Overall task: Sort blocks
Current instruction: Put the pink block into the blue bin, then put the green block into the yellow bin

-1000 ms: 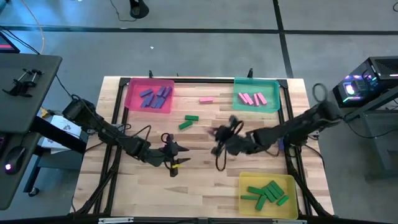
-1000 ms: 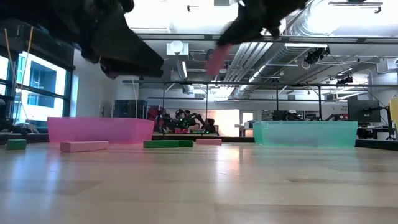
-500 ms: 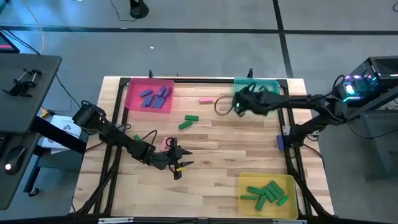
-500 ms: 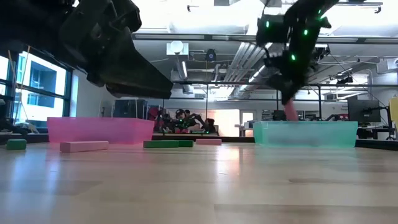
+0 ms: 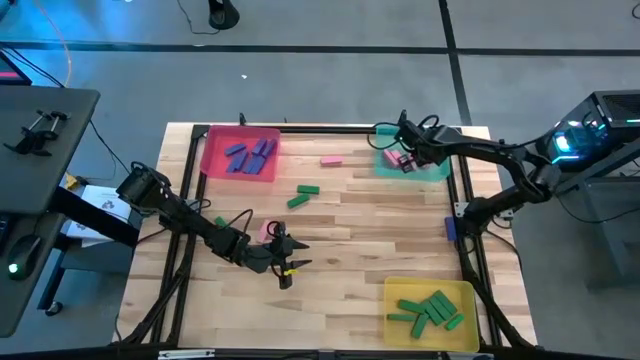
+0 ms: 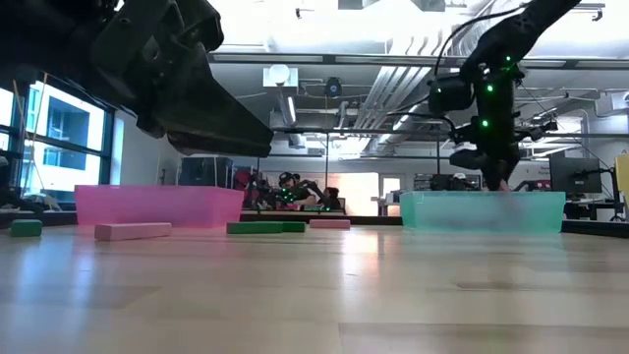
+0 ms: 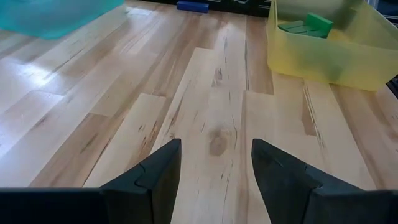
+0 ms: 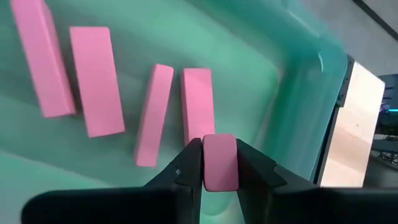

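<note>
The right end effector (image 8: 219,163) has swung from mid-worktop to the teal tray (image 5: 437,166) at the far right corner, fingers lightly clasping a pink block (image 8: 219,163) above four sorted pinks; the left end effector (image 7: 216,163) waits open.

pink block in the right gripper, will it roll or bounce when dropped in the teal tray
Probably not roll: the pink block between the right gripper fingers is flat-sided, like the four lying flat in the teal tray. It looks rigid and light, so it may slide slightly on the smooth floor.
</note>
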Controlling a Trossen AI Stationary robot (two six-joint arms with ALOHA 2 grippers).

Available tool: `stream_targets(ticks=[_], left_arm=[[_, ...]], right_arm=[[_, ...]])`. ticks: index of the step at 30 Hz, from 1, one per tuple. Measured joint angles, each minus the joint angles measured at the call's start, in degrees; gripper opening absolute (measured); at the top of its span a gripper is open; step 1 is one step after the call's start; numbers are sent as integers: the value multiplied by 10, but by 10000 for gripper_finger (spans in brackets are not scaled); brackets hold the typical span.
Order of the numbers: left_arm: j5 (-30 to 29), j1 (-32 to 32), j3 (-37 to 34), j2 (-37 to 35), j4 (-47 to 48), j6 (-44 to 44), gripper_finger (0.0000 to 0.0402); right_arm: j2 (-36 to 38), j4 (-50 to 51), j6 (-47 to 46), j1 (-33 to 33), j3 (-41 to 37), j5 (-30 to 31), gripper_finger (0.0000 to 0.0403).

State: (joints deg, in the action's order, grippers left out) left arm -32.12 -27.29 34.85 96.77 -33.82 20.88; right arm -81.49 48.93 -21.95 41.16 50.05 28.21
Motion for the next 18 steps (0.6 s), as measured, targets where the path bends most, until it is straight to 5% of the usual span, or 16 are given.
stream_targets(ticks=[9,18], left_arm=[[0,0,0,0,0,0,184],[0,0,0,0,0,0,184]], right_arm=[[0,-3,32,24,-29,-20,76],[4,-7,70,25,-30,-42,197]])
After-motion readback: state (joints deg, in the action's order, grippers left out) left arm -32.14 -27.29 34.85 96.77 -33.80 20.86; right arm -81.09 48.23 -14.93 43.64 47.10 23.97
